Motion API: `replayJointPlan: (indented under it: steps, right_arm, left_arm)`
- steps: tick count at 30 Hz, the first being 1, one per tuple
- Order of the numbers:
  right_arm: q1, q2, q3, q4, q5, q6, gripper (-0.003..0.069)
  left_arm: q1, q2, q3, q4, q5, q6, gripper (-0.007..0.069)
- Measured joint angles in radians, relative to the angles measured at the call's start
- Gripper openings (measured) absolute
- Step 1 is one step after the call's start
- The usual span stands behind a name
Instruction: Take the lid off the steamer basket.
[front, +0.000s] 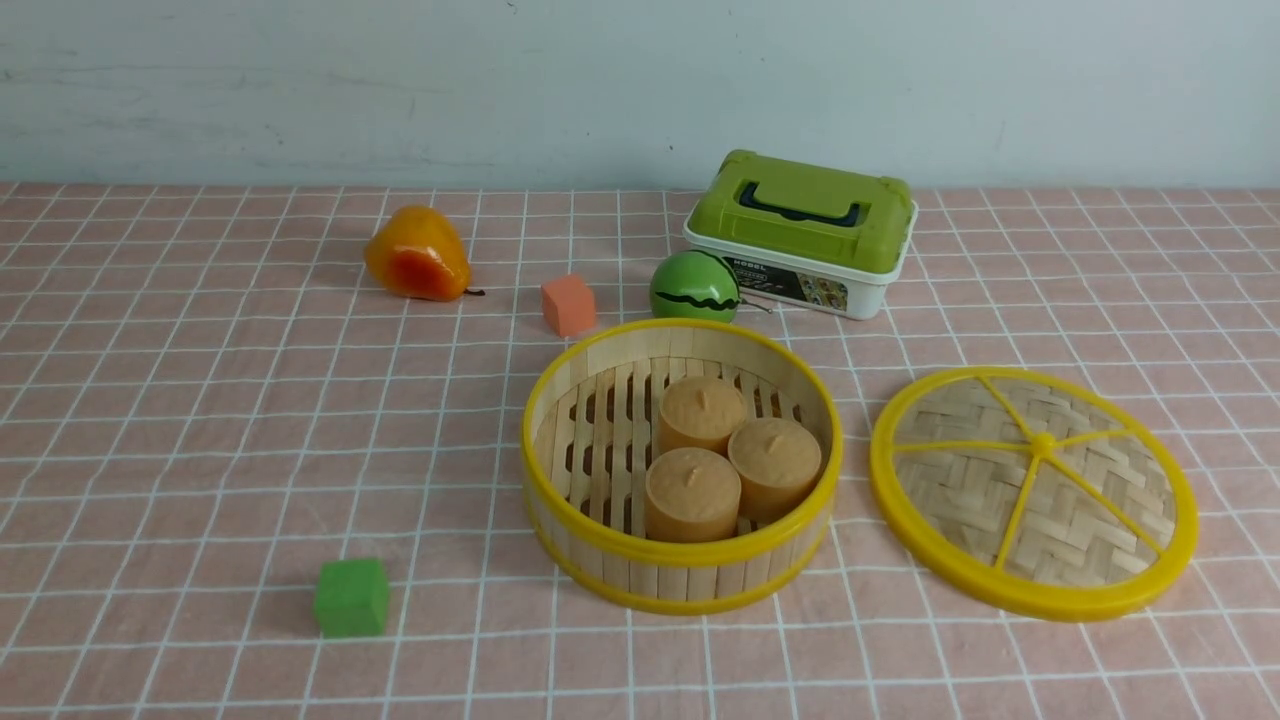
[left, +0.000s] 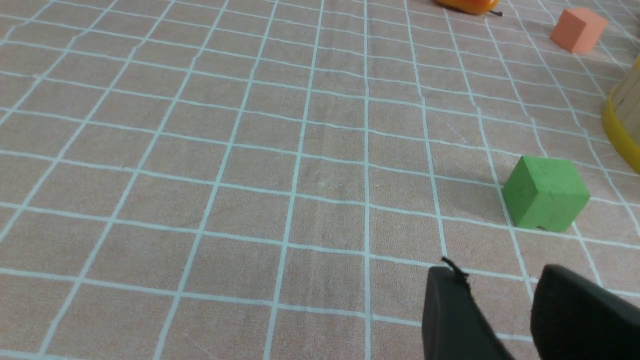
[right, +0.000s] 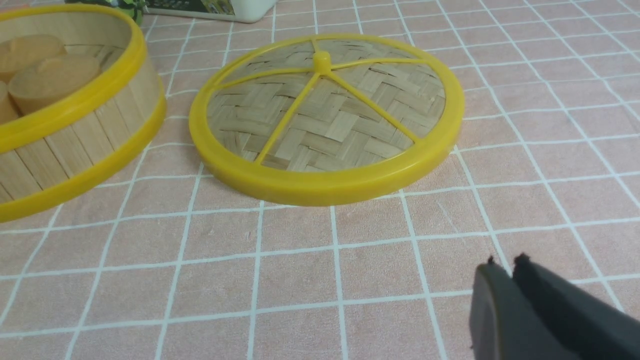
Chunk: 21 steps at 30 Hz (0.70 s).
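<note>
left gripper parted, right gripper nearly closed (both empty)

Lid: woven bamboo w/ glossy yellow plastic rim; tablecloth matt fabric.

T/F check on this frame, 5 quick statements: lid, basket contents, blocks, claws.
1. The flat woven bamboo lid with the yellow rim lies on the cloth to the right of the round bamboo-slat steamer basket. True.
2. The basket is empty. False: three tan cylindrical buns sit inside.
3. The green foam cube is inside the basket. False: it sits on the cloth, off to the basket's left.
4. The right claw grips the lid's rim. False: its jaws are together and clear of the lid.
5. The white box with the green lid stands behind the basket, closed. True.
</note>
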<state>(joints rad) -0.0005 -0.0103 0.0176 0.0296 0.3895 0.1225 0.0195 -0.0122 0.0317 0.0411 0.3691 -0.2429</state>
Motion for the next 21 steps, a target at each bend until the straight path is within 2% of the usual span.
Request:
replayJointPlan:
  steps: [21]
  right_arm:
    - [0.000, 0.000, 0.000, 0.000, 0.000, 0.001, 0.0043]
  left_arm:
    - [0.000, 0.000, 0.000, 0.000, 0.000, 0.000, 0.0239]
